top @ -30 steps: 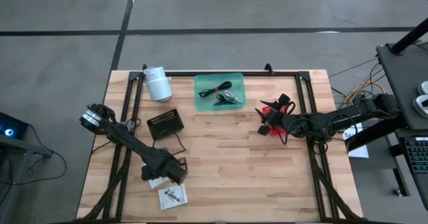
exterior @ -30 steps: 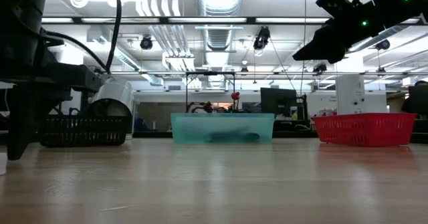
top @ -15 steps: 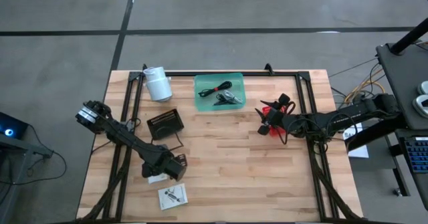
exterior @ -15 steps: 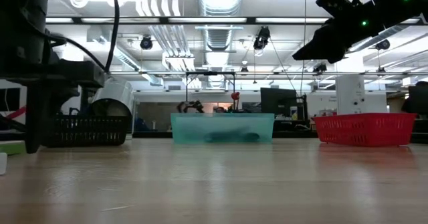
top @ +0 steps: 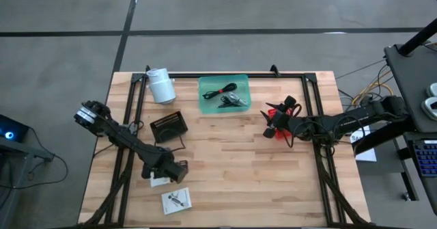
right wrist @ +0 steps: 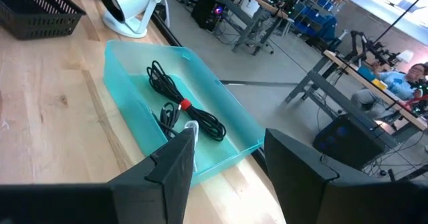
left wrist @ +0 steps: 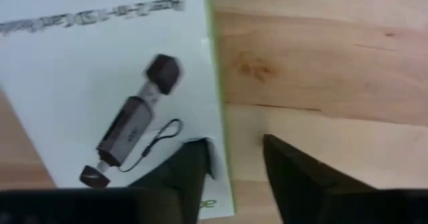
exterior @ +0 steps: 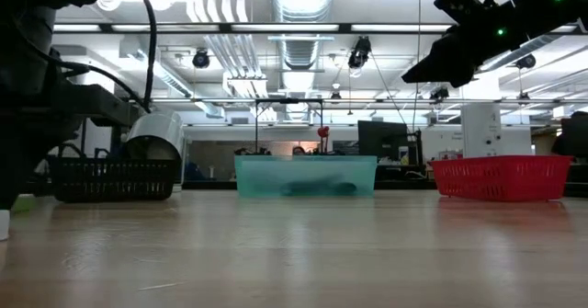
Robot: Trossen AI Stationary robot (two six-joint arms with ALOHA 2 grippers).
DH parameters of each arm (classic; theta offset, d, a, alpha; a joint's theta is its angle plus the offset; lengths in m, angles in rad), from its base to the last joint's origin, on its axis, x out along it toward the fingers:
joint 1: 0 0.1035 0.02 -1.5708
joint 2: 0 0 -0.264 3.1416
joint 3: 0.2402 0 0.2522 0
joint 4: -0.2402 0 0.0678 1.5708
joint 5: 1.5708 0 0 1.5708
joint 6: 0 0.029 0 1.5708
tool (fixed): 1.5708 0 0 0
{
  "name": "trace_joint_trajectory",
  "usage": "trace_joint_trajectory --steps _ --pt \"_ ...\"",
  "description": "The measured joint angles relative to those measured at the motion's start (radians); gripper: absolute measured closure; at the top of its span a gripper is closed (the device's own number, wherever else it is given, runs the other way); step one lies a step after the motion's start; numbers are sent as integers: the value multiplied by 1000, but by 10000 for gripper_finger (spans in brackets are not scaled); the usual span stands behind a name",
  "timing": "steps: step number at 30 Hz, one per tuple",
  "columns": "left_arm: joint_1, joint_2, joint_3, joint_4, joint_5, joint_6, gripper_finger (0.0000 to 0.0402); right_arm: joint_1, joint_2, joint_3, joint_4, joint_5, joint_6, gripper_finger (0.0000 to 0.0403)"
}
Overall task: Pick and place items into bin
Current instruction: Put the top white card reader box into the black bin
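A flat white packet (left wrist: 100, 70) printed with a small black device lies on the wood, and in the high view it (top: 160, 182) is partly under my left gripper (top: 167, 171). That gripper (left wrist: 234, 177) is open and low, with one finger over the packet's green-edged side and the other over bare wood. A second packet (top: 176, 201) lies nearer the table's near edge. The green bin (top: 205, 85) holds a thin black cable (right wrist: 174, 97). My right gripper (top: 275, 122) hangs open above the table to the right of the bin (right wrist: 120, 57). My left gripper comes at the packet from above. One finger (left wrist: 184, 174) stands over the packet's edge near a corner (left wrist: 210, 150) and the other finger is beside it over the wood. Whether either finger touches the packet, I cannot tell.
A black mesh basket (top: 168, 126) sits between the left arm and the bin. A white lamp-like device stands by the far-left corner. A red basket (exterior: 501, 177) is under my right gripper. Bare wood lies across the table's middle and near right.
My left gripper has slid a short way toward the table's left edge and slightly toward the far edge, staying low over the packet. The packet has stayed in place. The right arm has kept still.
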Motion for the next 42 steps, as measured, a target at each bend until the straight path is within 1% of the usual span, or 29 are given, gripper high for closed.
trace_joint_trajectory --steps 6,8,13,15,21,27,32,37,42 --pt "0 -33 -3 19 -17 60 368 0 0 0 0 0 0 234" --pt "1 -36 -2 21 -18 87 390 0 0 0 0 0 0 234" --pt "4 -37 -2 29 -12 156 395 0 0 0 0 0 0 234" --pt "5 -37 0 43 -12 161 398 0 0 0 0 0 0 234" --pt "8 -38 62 39 -12 262 400 0 0 0 2 0 0 234" --pt "19 -39 159 17 -19 442 401 0 0 0 2 0 0 234" --pt "25 -39 237 -6 -47 700 401 0 0 0 3 0 0 234" --pt "59 -40 314 -148 -71 834 401 0 0 0 11 0 1 234" --pt "117 -40 397 -330 -72 1009 401 0 0 0 43 0 1 234"
